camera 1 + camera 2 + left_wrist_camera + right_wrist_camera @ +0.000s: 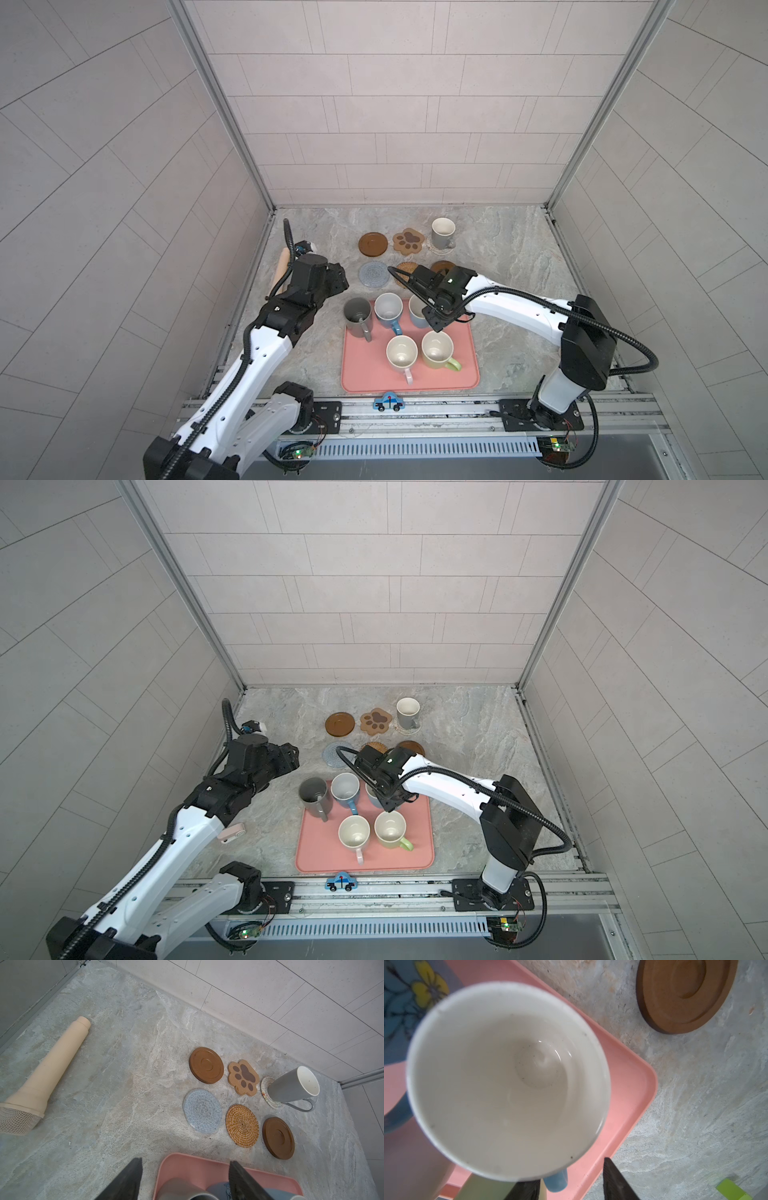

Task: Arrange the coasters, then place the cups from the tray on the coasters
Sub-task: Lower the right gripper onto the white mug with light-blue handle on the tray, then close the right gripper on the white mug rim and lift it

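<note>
On tray (365, 372), five cups (402, 351); beyond, six coasters (206, 1065).

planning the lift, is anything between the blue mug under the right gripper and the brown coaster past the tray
Nothing visible: only the tray's low rim and bare table separate the blue mug and that brown coaster.

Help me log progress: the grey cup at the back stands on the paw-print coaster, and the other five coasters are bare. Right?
Not quite. The grey cup stands on the cream woven coaster, not the paw-print coaster beside it, as the left wrist view shows. The other five coasters are bare.
</note>
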Controlling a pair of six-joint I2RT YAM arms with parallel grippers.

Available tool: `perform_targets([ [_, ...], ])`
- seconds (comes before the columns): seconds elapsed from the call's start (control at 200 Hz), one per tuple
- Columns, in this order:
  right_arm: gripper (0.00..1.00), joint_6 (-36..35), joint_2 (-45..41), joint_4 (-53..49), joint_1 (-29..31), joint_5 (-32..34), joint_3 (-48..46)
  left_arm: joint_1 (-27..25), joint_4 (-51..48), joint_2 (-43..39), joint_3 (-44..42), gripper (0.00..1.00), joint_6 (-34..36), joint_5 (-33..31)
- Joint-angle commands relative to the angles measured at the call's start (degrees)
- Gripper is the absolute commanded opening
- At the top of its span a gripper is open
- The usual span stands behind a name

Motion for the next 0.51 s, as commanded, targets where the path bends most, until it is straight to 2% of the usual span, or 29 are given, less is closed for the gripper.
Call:
perform_targets([
  [0.0, 0.49, -1.14, 0.1, 0.22, -0.14, -0.26, -0.95, 0.34, -0.45, -0.92, 0.14, 0.73, -0.59, -1.03],
  [0.5, 0.32, -2.48, 2.23, 3.74, -0.14, -1.8, -2.2, 0.4, -0.43, -1.04, 0.29, 0.73, -0.72, -1.12],
])
